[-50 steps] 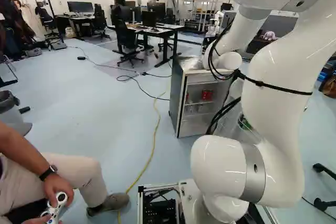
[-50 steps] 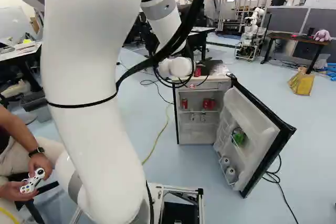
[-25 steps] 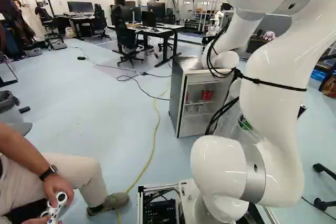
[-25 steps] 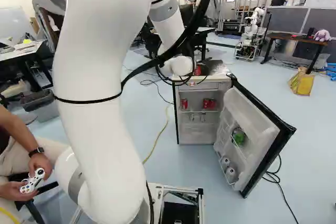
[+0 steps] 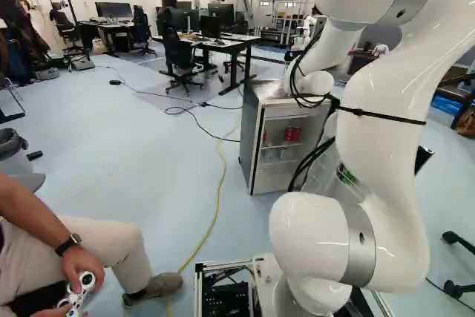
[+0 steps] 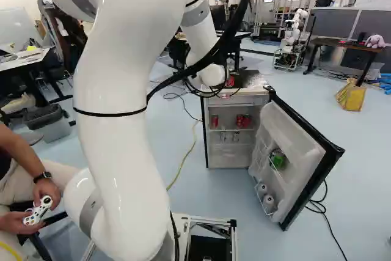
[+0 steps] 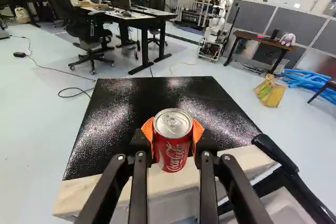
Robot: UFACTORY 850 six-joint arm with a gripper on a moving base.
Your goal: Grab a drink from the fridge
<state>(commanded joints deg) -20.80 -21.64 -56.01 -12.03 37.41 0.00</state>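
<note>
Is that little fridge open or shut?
Open: the fridge has its door swung out, showing red cans on a shelf inside.

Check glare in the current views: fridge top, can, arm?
Wrist view: whitish glare patches on the black fridge top, including to both sides of the can in the hand; the can's metal lid catches light too. Left base view: bright sheen on the fridge top, thin highlights on the arm.
</note>
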